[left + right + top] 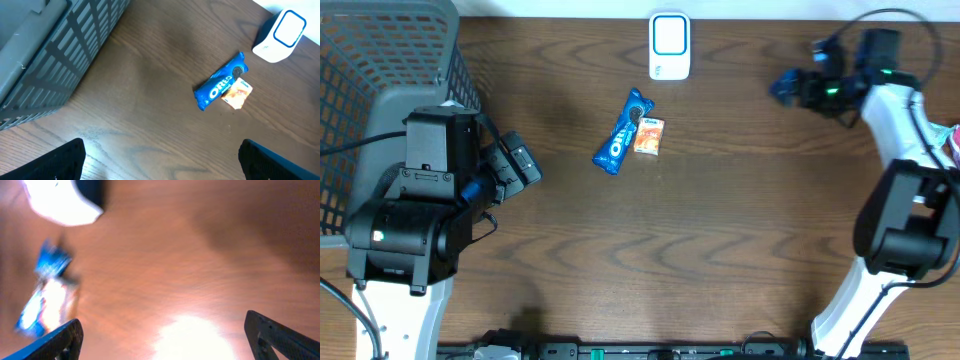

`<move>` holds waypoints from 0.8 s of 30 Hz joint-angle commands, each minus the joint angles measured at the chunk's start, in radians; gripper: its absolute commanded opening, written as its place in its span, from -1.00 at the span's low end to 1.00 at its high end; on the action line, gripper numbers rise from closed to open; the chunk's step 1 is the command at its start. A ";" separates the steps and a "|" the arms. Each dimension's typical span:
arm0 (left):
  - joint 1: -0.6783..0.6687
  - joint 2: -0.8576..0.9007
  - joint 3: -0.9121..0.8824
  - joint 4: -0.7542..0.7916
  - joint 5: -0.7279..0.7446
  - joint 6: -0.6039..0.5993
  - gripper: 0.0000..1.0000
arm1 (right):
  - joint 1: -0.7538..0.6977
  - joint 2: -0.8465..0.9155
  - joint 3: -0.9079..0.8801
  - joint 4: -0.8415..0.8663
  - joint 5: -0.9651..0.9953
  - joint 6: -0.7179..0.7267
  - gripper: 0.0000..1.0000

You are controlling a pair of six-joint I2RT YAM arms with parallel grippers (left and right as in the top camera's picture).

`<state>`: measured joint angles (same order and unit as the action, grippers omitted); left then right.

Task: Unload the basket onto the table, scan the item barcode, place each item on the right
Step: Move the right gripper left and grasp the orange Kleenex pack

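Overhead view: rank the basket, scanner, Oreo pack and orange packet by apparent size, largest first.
1. Grey basket, though cropped.
2. White scanner and Oreo pack: too alike to rank; the scanner stands nearer the camera.
3. Orange packet.

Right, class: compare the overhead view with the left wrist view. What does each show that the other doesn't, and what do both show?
Only overhead: the right arm, the right hand at the far right, and the left arm. Only left wrist: the left hand fingertips at the bottom corners, wide apart. Both: the grey basket, the blue Oreo pack, the orange packet beside it, the white scanner, the wooden table.
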<state>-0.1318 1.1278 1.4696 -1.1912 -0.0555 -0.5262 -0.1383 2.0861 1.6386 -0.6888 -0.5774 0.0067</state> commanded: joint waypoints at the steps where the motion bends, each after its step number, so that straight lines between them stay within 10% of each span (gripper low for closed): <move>1: 0.005 0.002 0.007 -0.002 -0.012 0.002 0.96 | 0.123 0.008 -0.019 -0.056 -0.127 -0.005 0.99; 8: 0.005 0.002 0.007 -0.002 -0.013 0.002 0.96 | 0.340 0.011 -0.080 -0.043 -0.120 0.012 0.98; 16: 0.005 0.002 0.007 -0.002 -0.012 0.002 0.96 | 0.475 0.011 -0.209 0.163 0.079 0.448 0.98; 24: 0.005 0.002 0.007 -0.002 -0.013 0.002 0.96 | 0.513 0.011 -0.357 0.396 0.094 0.559 0.99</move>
<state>-0.1318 1.1278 1.4696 -1.1908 -0.0559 -0.5266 0.3523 2.0819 1.3437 -0.3275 -0.5301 0.4736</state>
